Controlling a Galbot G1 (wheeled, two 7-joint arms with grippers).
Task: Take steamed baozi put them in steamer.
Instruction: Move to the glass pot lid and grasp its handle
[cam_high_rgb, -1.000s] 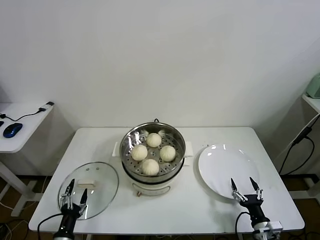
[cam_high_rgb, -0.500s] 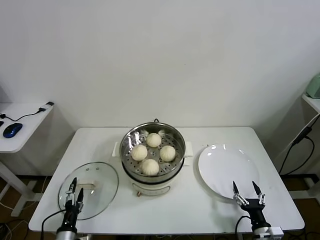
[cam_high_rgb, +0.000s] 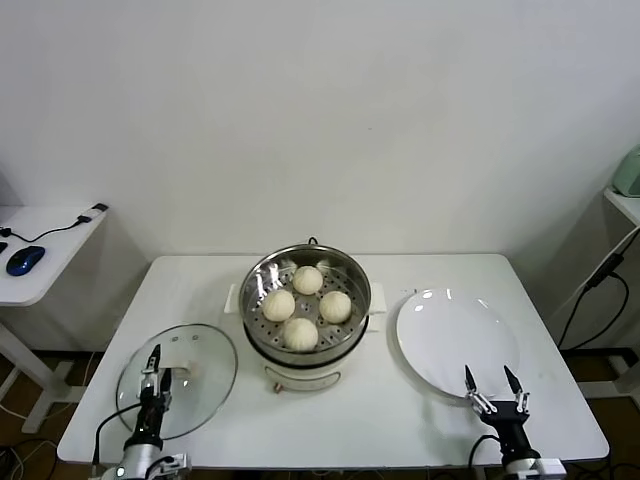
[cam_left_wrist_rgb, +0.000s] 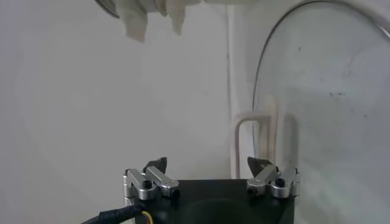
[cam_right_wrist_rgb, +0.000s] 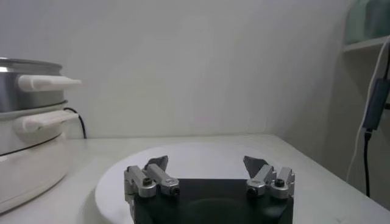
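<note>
Four steamed baozi (cam_high_rgb: 306, 305) sit inside the steamer (cam_high_rgb: 306, 310) in the middle of the white table (cam_high_rgb: 400, 420). They are round, pleated and creamy white, and they rest close together on the tray with little holes. The steamer is a shiny metal pot on a white base. The left gripper (cam_high_rgb: 155, 382) hangs low over the glass lid (cam_high_rgb: 200, 370), fingers apart. The right gripper (cam_high_rgb: 493, 390) waits at the near edge of the white plate (cam_high_rgb: 455, 340), fingers apart too
</note>
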